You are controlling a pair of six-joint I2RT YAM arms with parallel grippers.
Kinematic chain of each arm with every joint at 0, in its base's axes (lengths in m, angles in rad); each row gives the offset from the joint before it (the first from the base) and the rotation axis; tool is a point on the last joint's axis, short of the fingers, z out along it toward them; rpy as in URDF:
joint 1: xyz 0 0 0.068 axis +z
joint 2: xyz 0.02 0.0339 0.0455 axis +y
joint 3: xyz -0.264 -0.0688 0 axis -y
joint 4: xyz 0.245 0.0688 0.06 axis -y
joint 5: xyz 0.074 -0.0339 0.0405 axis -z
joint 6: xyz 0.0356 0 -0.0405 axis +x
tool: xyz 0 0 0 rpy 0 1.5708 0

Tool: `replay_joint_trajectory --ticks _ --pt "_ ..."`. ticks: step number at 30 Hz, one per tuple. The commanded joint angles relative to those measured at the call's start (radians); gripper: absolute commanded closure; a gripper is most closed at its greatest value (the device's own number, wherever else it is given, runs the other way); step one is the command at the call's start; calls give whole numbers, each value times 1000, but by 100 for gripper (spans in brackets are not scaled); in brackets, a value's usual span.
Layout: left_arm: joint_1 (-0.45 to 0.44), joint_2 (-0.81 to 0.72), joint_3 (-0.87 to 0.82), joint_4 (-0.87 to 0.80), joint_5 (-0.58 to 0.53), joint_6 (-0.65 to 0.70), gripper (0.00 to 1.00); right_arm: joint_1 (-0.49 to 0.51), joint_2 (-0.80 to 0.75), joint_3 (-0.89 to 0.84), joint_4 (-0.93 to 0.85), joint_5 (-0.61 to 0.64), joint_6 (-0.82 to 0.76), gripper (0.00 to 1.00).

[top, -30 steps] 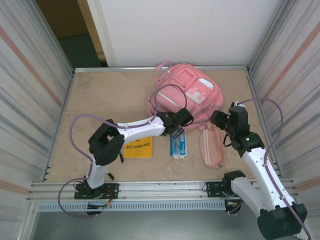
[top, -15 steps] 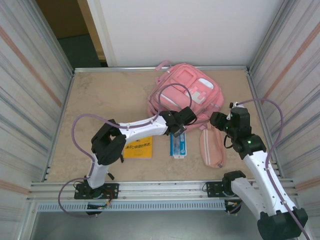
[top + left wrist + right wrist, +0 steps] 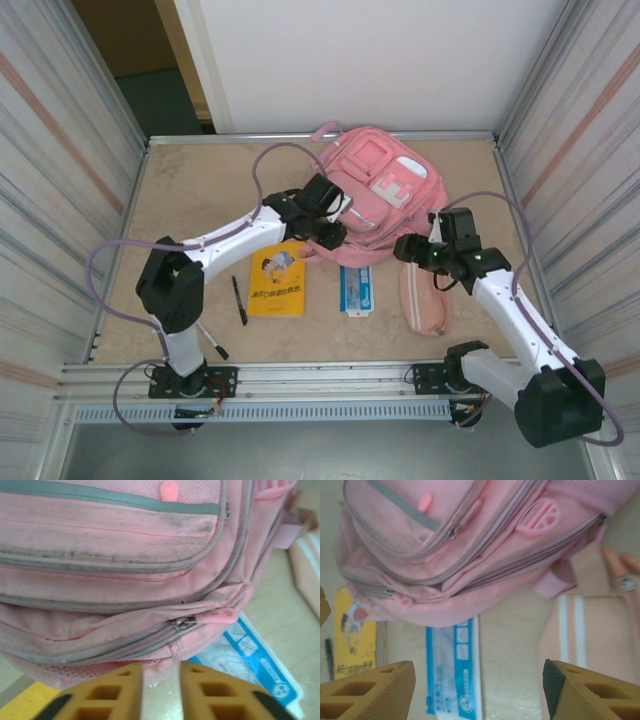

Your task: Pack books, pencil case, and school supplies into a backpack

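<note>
From the overhead camera I am seeing nothing packed yet. The backpack (image 3: 375,190) is lying flat at the far side of the counter (image 3: 200,190). The yellow book (image 3: 277,285), the blue-and-white packet (image 3: 356,288) and the pencil case (image 3: 423,298) are lying out just in front of it. A black pen (image 3: 239,300) is resting left of the book, and a second pen (image 3: 212,342) is lying nearer the left arm's base. My left hand (image 3: 333,230) is hovering at the backpack's near edge, and my right hand (image 3: 405,248) is hanging between the backpack and the pencil case.

Through the left wrist camera, the left hand (image 3: 161,690) is showing its fingers a narrow gap apart, gripping nothing. Just beyond them the backpack's (image 3: 125,555) lower zip is running partly open, with its pink pull tab (image 3: 220,615) lying free.

Through the right wrist camera, the right hand (image 3: 477,690) is standing wide apart and empty over the packet (image 3: 452,670), with the pencil case (image 3: 590,625) on one side and the book (image 3: 352,630) on the other. The lower zip here is looking partly open, so I am judging that opening the bag further comes first and all the packing is left to do
</note>
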Motion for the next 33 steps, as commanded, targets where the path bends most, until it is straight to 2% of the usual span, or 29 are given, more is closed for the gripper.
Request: replay_joint_trajectory --ticks 1,2,6,8,12,16,21,26,33 --pt "25 -54 -39 62 145 -110 66 32 58 52 -22 -103 164 34" --pt "35 -64 -46 64 155 -138 64 50 71 41 7 -106 263 38" --pt "69 -140 -143 116 125 -262 60 165 101 -80 341 -82 689 48" --pt "105 -181 -196 139 135 -317 59 203 146 -76 411 -66 756 49" --pt "189 -252 -308 174 154 -393 57 252 249 -16 419 26 760 51" --pt "245 -249 -359 197 231 -413 53 257 357 17 500 -7 749 55" --pt "249 -217 -410 274 239 -452 49 263 417 71 480 41 694 63" --pt "248 -153 -402 337 301 -491 46 251 456 68 509 14 711 68" --pt "246 -91 -395 362 293 -484 45 258 472 62 502 29 718 66"
